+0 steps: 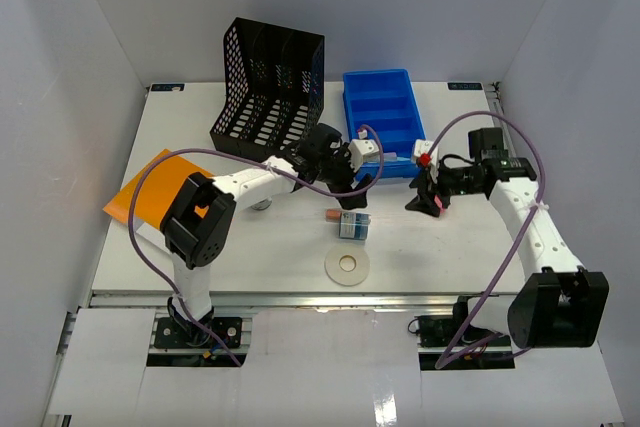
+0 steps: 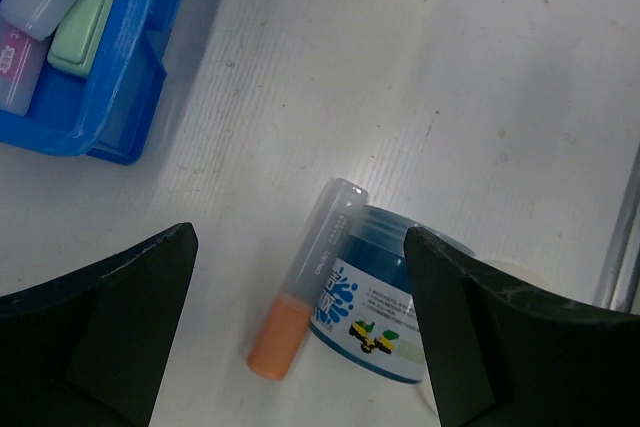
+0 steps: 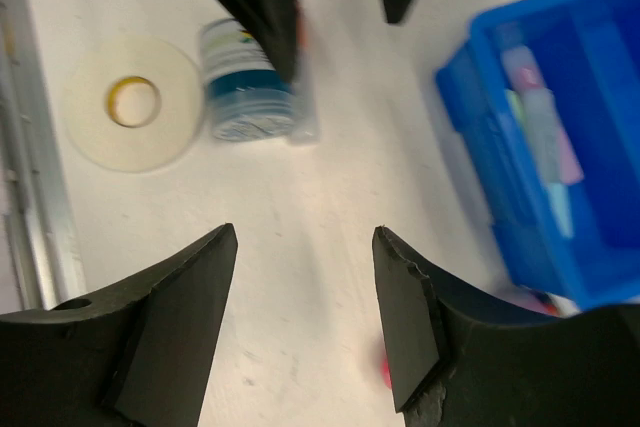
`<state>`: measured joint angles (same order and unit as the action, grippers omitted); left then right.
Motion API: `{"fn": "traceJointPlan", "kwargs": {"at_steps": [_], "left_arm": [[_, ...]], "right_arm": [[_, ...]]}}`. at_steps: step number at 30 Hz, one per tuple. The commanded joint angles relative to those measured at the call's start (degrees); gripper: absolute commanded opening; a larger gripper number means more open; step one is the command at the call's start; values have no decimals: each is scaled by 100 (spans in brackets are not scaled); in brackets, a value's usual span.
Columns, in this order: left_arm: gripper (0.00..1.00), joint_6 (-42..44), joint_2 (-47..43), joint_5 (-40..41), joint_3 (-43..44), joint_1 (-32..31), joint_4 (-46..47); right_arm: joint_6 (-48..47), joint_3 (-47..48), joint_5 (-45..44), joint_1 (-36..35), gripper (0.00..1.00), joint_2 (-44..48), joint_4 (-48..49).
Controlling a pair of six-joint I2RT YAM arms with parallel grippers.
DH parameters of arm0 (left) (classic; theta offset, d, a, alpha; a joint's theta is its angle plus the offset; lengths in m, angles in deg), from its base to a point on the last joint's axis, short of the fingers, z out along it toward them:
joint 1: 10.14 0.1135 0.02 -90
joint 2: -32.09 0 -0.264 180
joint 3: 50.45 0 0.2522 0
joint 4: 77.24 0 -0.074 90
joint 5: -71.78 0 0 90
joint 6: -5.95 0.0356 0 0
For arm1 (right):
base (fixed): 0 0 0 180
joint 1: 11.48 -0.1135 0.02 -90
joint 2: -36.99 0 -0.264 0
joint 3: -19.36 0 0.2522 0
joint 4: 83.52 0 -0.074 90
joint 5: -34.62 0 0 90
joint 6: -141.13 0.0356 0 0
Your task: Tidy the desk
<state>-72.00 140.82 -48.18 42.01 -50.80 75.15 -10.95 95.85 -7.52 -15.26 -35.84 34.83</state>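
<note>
The white desk (image 1: 250, 247) bears scattered items. An orange highlighter with a clear cap (image 2: 305, 287) lies against a small blue jar (image 2: 375, 297); both show in the top view, the highlighter (image 1: 334, 215) and the jar (image 1: 353, 226). My left gripper (image 1: 347, 193) hovers just above them, open and empty, its jaws wide on either side of the pair (image 2: 300, 237). My right gripper (image 1: 428, 199) is open and empty over bare desk (image 3: 305, 232), right of the jar (image 3: 245, 92). A small pink thing (image 3: 385, 374) peeks out by its right finger.
A blue compartment tray (image 1: 385, 112) with several highlighters stands at the back centre, and shows in both wrist views (image 2: 95, 97) (image 3: 560, 147). A black mesh file rack (image 1: 265, 87) is left of it. An orange sheet (image 1: 150, 187) lies at the left. A white tape roll (image 1: 347, 267) lies near the front.
</note>
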Motion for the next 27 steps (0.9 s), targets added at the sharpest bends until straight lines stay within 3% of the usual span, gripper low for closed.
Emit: {"fn": "traceJointPlan", "kwargs": {"at_steps": [1,17,27], "left_arm": [[94,401,151,689,247,-62,-300],[93,1199,-346,1735,-444,-65,-332],[93,1677,-34,1287,-348,-65,-624]], "right_arm": [[-127,-803,1158,66,63,563,-144],[-361,-1331,1572,566,64,860,-273],[-432,-1347,1630,615,64,828,-335]]}}
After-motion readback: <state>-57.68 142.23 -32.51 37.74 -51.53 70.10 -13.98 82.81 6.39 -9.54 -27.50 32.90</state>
